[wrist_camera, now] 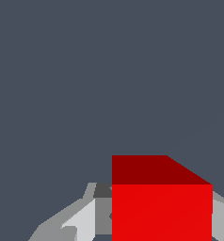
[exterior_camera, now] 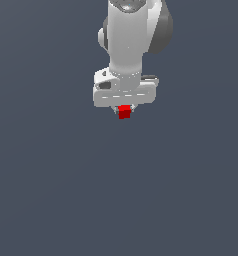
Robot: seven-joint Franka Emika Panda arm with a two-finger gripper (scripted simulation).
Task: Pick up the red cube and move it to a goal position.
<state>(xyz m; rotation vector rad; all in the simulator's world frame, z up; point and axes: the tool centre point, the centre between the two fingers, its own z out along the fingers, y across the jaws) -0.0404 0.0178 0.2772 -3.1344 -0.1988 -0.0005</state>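
Grey backdrop, bright red cube (exterior_camera: pixel 124 111)

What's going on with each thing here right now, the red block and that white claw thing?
red cube: sits between the jaws, directly under the white hand; it appears gripped.
gripper: points straight down, jaws closed against the cube's sides, as the wrist view shows.
grey surface: plain; whether the cube touches it cannot be told.
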